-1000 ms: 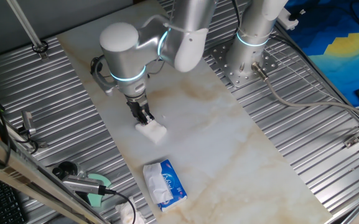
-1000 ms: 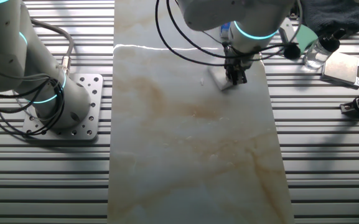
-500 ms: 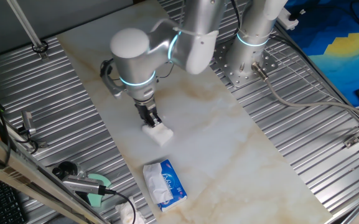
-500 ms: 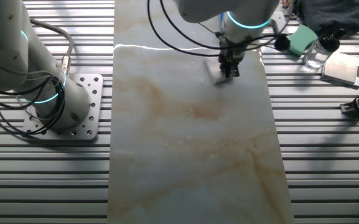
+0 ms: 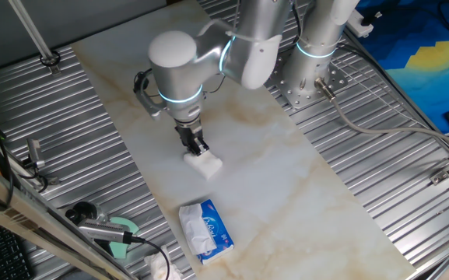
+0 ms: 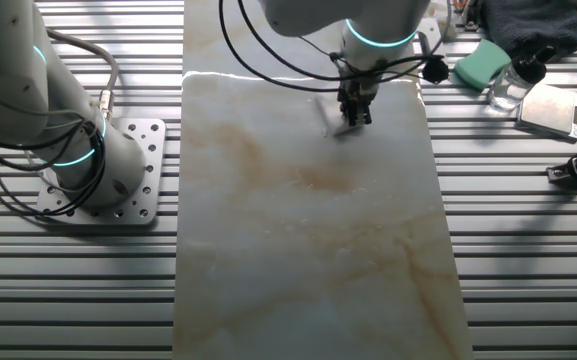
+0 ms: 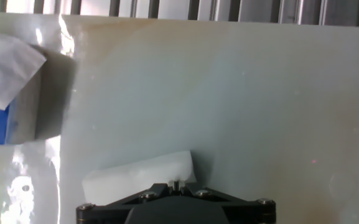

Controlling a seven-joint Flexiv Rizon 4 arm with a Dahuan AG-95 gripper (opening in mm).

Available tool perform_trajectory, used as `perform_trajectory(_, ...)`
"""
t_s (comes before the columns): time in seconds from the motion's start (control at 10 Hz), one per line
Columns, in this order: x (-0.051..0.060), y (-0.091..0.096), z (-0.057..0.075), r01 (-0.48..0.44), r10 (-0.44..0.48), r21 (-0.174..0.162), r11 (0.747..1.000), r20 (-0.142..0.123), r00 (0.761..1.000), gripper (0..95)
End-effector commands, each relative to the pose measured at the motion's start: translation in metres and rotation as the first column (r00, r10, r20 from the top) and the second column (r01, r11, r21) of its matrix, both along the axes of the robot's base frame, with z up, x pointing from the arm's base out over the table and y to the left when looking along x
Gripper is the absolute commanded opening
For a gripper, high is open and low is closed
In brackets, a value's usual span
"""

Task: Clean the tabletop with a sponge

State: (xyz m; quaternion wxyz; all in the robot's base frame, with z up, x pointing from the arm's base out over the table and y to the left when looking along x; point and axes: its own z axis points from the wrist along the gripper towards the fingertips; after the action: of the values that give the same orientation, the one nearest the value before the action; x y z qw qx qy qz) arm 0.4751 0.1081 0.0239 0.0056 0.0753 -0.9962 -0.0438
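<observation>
Arm [image 5: 179,62]: rounded silver-grey links with a glowing cyan ring at each joint. Black cables [image 6: 268,60] loop beside the wrist. End effector [image 5: 198,146]: narrow and black; in the hand view its body [image 7: 173,208] is a dark angular housing with small silver screws. Base [image 5: 315,47]: a silver column on a perforated metal plate.

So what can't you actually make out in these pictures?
- Fingertips: hand view, hidden by the hand's own black housing.
- Sponge: near edge covered by that housing; in the other fixed view, mostly behind the fingers.
- Tissue pack: hand view, cut by the left edge.
</observation>
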Motion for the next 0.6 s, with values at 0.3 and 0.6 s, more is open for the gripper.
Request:
perform_trajectory(0.3,-0.0018,-0.0010,0.0001,-0.071,0.071,-0.080,0.994,0.003,0.997,0.0)
perform_trajectory(0.6,-0.0018,-0.0010,0.0001,-0.087,0.087,-0.108,0.990,-0.010,0.996,0.0)
